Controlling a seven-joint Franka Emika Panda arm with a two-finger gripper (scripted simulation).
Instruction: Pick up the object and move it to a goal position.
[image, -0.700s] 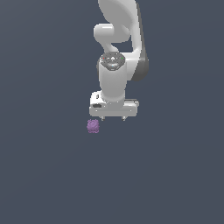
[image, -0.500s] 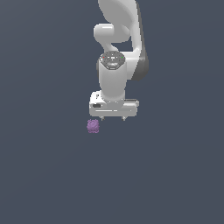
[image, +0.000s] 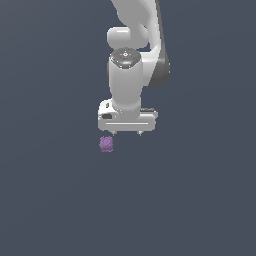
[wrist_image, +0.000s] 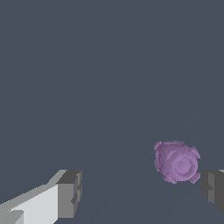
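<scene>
One purple object (image: 106, 144), one white arm (image: 132, 75) and one end effector (image: 126, 133) with two fingers (wrist_image: 69, 193).

The small purple bumpy lump (image: 106, 144) lies on the flat dark grey floor (image: 50, 200), below the white two-fingered gripper (image: 127, 133) and off to the exterior view's left of the jaws' midline, just under the finger on that side. In the wrist view the lump (wrist_image: 177, 162) sits inside the wide gap between the jaws (not centred), just beside one fingertip (wrist_image: 213, 188) and well apart from the other (wrist_image: 69, 193). Whether it touches the nearer finger cannot be told.
</scene>
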